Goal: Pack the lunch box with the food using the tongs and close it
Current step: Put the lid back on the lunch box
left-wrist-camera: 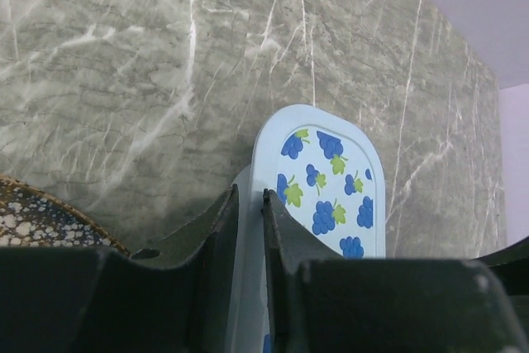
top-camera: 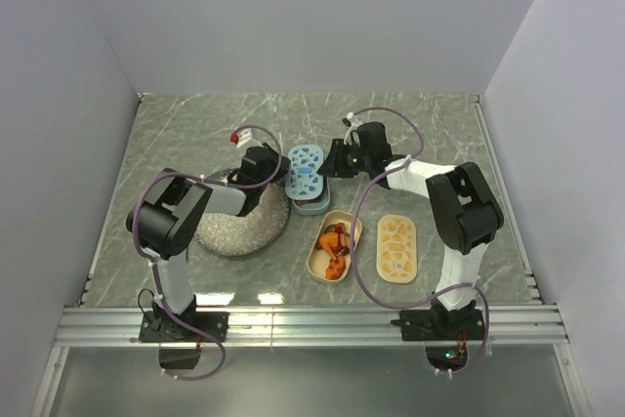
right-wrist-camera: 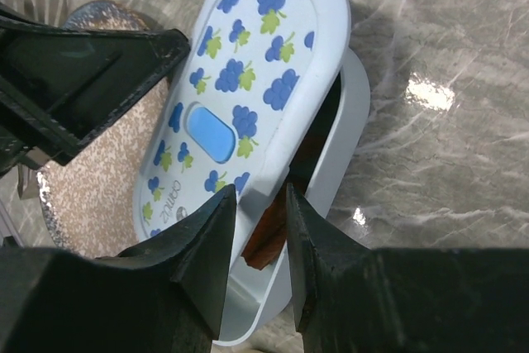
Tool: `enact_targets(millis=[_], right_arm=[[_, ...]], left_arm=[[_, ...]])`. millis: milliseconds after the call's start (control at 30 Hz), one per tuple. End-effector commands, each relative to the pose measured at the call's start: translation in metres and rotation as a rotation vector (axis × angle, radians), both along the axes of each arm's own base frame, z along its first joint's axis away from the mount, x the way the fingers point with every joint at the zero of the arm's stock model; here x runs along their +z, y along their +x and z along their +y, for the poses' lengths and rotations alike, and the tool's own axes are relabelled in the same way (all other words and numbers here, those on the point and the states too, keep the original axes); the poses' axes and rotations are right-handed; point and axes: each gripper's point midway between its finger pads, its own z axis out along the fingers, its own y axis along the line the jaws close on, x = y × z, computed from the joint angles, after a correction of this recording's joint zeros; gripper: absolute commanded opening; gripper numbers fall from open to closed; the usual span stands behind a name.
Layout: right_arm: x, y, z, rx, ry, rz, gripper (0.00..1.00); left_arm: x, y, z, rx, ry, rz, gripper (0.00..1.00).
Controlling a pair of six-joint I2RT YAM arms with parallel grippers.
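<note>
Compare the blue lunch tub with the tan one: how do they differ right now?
Lid: the blue tub has its grape-print lid lying askew on top; the tan tub is open, its orange-print lid flat on the table beside it.
Contents: the tan tub shows orange and dark food chunks; the blue tub shows only a brown piece under its lid.
Both are oval.

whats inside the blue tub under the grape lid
Where the grape-print lid sits askew on the blue tub, a gap shows a reddish-brown food chunk inside. The lid covers the rest, so any other contents cannot be seen.
</note>
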Motion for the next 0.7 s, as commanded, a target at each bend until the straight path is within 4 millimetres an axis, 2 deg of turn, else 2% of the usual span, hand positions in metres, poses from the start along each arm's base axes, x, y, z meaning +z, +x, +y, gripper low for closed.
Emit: enact_targets(millis=[0,167,433,667], right_arm=[[0.009,0.008,0.009,0.022,0.014,-0.031,0.39],[0.006,0.007,0.009,0.023,0.014,-0.022,0.39],[0.004,0.006,0.012,0.034,0.015,-0.020,0.39],[0.008,0.005,0.012,0.029,0.020,-0.029,0.37]], left_arm=[[0.011,0.001,-0.006,-0.022,-0.040,-0.031,0.24],[0.008,-0.002,-0.012,-0.049,-0.060,-0.032,0.23],[0.005,-0.010,-0.019,-0.084,-0.080,-0.029,0.12],[0.018,-0.024,-0.021,-0.099,-0.105,-0.058,0.04]])
